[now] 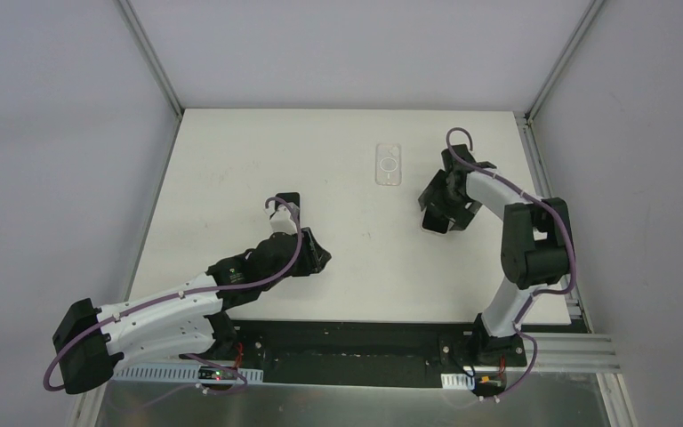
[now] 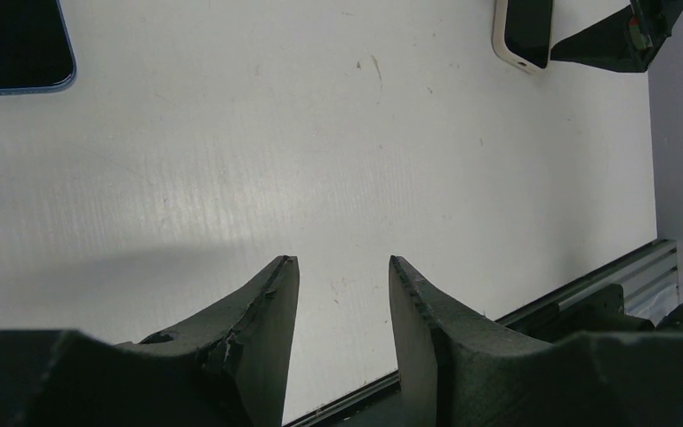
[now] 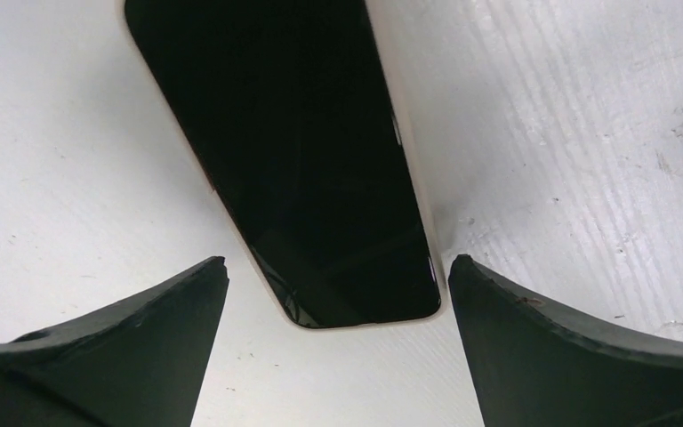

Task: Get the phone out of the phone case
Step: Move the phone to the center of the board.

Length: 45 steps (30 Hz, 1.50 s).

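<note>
Between the wide-spread fingers of my right gripper lies the phone, seemingly already free of the phone case nearby, so I'd simply lift away.

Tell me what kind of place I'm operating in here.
Likely a lab robot test cell: a white table boxed in by plain panels on aluminium framing, with the left arm and right arm bolted at its near edge.

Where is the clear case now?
Top view: the clear case lies flat toward the far side of the table, just left of the right pincer.
</note>
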Each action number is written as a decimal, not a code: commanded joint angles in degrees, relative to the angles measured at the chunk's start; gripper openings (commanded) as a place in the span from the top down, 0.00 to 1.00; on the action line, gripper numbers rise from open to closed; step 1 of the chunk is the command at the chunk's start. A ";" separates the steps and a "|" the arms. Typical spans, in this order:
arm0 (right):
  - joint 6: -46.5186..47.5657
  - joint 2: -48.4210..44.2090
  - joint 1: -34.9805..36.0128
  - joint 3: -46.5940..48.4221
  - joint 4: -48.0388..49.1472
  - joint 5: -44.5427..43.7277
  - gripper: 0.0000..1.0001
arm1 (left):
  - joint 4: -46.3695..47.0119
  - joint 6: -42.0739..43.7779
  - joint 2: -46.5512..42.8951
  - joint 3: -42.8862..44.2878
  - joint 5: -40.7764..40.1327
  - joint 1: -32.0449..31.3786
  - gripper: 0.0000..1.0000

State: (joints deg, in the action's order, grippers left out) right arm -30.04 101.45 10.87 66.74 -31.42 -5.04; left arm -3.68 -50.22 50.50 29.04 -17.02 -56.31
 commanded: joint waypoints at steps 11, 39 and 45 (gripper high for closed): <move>3.87 4.33 4.34 7.55 -8.37 -7.92 0.09 | 0.90 -0.66 -1.53 -1.04 -0.48 -0.60 0.57; 3.22 1.37 7.37 2.70 -6.90 -5.30 0.55 | 0.79 0.61 -2.70 -0.57 -1.09 -0.57 0.57; 1.94 -2.61 10.69 -2.47 -4.57 -4.43 0.61 | 0.75 0.37 -2.43 -0.82 -1.05 -0.58 0.57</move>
State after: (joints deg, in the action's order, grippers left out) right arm -26.83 102.63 18.85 67.55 -35.55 -11.27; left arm -3.68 -50.17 48.58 28.14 -17.04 -56.31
